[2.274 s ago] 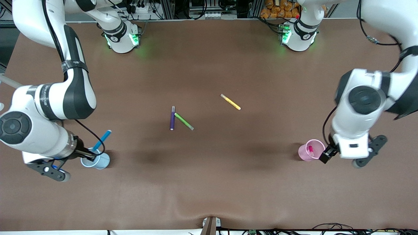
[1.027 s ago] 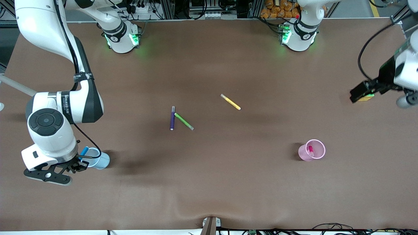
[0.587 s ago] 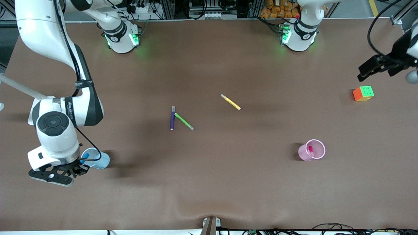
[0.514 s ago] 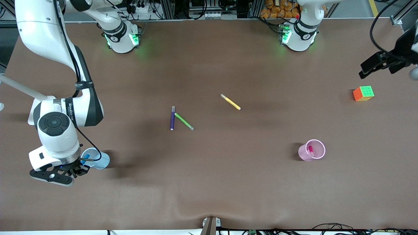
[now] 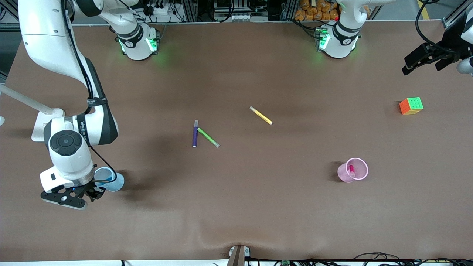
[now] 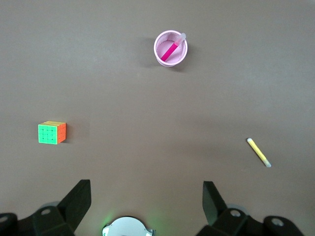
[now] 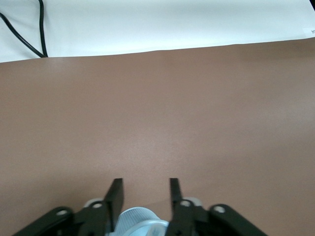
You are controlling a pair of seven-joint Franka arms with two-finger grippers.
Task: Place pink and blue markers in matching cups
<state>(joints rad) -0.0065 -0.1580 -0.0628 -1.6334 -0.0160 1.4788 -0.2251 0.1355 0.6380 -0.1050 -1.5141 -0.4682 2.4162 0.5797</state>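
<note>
The pale pink cup (image 5: 353,170) stands upright toward the left arm's end of the table with the pink marker (image 5: 351,170) in it. Both also show in the left wrist view, the cup (image 6: 171,47) and the marker (image 6: 170,50) leaning inside. The pale blue cup (image 5: 112,180) stands toward the right arm's end. A sliver of the blue marker (image 5: 98,181) shows in it, mostly hidden by the right wrist. My right gripper (image 5: 94,191) is open and empty beside the blue cup, whose rim (image 7: 139,221) lies below its fingers. My left gripper (image 5: 421,67) is open and empty, high over the table's corner.
A dark purple marker (image 5: 194,133) and a green marker (image 5: 208,137) lie touching at mid-table, a yellow marker (image 5: 261,115) a little farther from the camera. A colour cube (image 5: 411,105) sits near the left arm's end. A white piece on a long rod (image 5: 37,127) sits by the right arm's elbow.
My right gripper has let the blue marker drop into the blue cup and drawn back a little. My left gripper has risen from the pink cup to the table's corner, uncovering the cube.
</note>
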